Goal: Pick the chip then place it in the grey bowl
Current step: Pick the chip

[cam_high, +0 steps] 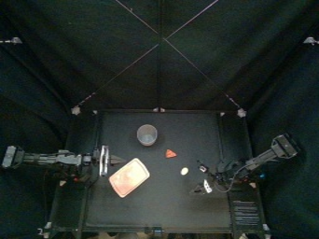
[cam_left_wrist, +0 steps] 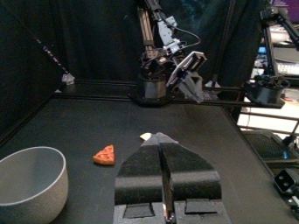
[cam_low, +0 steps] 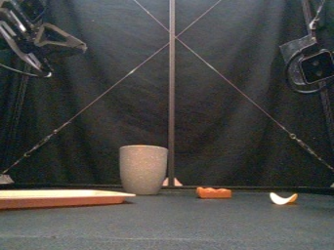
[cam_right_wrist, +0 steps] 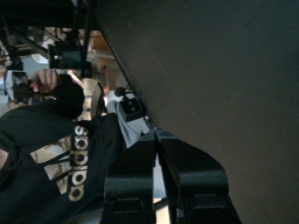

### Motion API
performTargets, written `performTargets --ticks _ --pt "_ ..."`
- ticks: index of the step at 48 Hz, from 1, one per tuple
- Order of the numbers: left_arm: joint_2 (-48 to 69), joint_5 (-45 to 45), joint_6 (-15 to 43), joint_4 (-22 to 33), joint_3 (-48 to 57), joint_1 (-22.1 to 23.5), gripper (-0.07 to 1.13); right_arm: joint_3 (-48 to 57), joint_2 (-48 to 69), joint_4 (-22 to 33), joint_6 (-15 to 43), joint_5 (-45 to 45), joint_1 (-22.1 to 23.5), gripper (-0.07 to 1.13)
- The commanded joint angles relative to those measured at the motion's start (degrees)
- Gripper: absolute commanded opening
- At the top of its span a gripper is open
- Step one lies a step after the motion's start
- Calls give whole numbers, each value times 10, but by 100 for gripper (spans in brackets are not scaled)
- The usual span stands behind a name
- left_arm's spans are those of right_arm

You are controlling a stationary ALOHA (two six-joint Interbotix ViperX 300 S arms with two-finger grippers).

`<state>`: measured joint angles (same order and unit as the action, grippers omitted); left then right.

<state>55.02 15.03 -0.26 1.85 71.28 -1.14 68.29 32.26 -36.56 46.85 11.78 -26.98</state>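
Front view: the flat pink plastic tray point(cam_low: 59, 198) lies nearest, low at the left of the black surface point(cam_low: 170, 229). Behind it the tall grey speckled cup point(cam_low: 144, 169) stands upright with its mouth facing up, so it can take a drop from above. The orange triangular toy point(cam_low: 213, 192) lies just right of the cup without touching it. The small pale curved chip point(cam_low: 283, 198) lies farther right.

Top view: the chip lies flat with nothing on or against it, so a descent from above looks unobstructed. The left arm point(cam_high: 50, 159) reaches in beside the tray. The right arm point(cam_high: 262, 159) ends near the pale chip.

Left wrist view: the left gripper point(cam_left_wrist: 165, 140) has its jaws together and holds nothing. It points toward the chip, with the cup close beside. The jaws must part before any descent.

Right wrist view: the right gripper point(cam_right_wrist: 156, 136) has its jaws together and is empty. It faces the table's edge and a person in black, which is probably a resting posture.
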Motion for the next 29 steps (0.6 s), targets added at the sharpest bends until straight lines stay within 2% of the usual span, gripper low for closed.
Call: performTargets --ticks 1,9,16,21,29 --pt "-4 2 -2 2 -2 -4 2 -21 -14 -15 0 -12 0 11" --pt "-3 1 -1 18 9 -5 2 -18 -26 -9 -4 -8 46 12" --pt "-3 1 2 31 13 -9 2 -2 -31 24 -7 -5 145 12" --pt "-3 0 0 33 15 -11 2 5 -24 95 -10 -1 217 12" --pt "-3 -1 -1 41 18 -12 2 -7 -6 276 -8 44 308 12"
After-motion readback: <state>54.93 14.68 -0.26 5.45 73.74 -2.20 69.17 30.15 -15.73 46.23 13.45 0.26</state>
